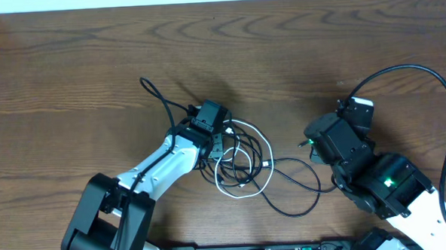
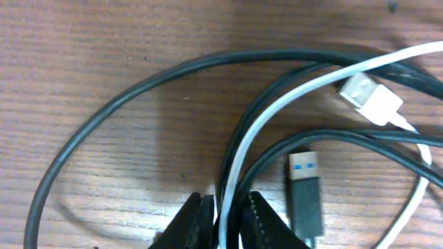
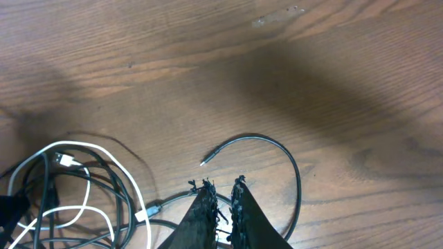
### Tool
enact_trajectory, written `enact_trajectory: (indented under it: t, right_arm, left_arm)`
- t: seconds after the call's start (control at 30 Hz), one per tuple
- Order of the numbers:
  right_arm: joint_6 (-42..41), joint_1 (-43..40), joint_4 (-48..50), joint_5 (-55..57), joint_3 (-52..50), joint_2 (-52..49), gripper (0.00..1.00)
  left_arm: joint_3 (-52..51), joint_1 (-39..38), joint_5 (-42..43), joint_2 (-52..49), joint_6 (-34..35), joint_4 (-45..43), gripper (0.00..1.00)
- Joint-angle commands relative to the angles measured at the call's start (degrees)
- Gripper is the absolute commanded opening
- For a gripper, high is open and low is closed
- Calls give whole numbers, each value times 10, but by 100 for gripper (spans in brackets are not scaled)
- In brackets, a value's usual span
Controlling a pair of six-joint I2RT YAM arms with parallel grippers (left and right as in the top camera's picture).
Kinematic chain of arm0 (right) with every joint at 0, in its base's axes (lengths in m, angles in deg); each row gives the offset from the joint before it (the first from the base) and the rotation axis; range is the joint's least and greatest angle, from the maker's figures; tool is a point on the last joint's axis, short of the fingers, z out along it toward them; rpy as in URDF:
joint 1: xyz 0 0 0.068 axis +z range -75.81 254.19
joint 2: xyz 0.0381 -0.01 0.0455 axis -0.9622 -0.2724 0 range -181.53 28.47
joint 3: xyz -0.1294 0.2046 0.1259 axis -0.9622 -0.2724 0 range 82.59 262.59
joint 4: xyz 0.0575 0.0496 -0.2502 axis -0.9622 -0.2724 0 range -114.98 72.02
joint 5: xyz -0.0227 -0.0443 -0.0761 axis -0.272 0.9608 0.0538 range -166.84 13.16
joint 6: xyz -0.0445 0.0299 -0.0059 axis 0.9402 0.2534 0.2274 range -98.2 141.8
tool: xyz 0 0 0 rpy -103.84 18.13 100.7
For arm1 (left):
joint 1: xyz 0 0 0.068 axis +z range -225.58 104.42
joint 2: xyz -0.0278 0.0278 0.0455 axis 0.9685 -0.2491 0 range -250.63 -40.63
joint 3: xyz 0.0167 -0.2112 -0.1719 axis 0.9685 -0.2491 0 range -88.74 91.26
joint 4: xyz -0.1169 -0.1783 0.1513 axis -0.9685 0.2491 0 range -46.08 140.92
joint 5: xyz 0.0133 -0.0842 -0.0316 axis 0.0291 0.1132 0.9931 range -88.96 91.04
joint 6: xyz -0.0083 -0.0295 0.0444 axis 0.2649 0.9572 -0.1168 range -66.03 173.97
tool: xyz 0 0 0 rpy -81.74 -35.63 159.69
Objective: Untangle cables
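Left gripper [image 2: 227,206]: fingers closing on the white cable [image 2: 243,138], with a strand of the black cables [image 2: 138,86] in there beside it. You've got smooth round cords, a flat white plug [image 2: 370,100] and a black plug [image 2: 306,194] with a blue insert, its rear cut off by the frame. The tangle [image 1: 243,158] sits mid-way across the matte wood-grain table [image 1: 70,71]. Right gripper [image 3: 221,190]: fingers together; can't tell if a cord's pinched. Overhead, the left arm [image 1: 164,161] covers the tangle's left edge.

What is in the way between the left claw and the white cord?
Nothing that shows. The left claw has the white cord right between its fingers, with a black cord in there beside it.
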Motion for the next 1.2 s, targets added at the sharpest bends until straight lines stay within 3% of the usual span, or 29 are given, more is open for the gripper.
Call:
enact_trajectory:
  t: [0.0,0.13,0.33,0.43,0.57,0.9,1.17]
  right_arm:
    - [-6,-3,-2,7,5,-3,7]
    - [-6,-3,-2,7,5,-3,7]
    - [-6,-3,-2,-1,5,-3,6]
    - [-6,-3,-2,-2,5,-3,6]
    - [-6,-3,-2,-2,5,-3,7]
    - [-6,-3,-3,-2,5,-3,7]
    - [-6,-3,-3,-2,5,-3,7]
  left_arm:
    - [-3,-2,-2,39,6,0,14]
    - [-3,-2,-2,98,6,2,9]
    - [-3,-2,-2,191,6,4,9]
    - [-3,-2,-2,221,6,4,31]
    - [-3,-2,-6,233,4,4,39]
    - [-3,-2,-64,199,9,4,39]
    - [-3,6,-90,123,157,24,39]
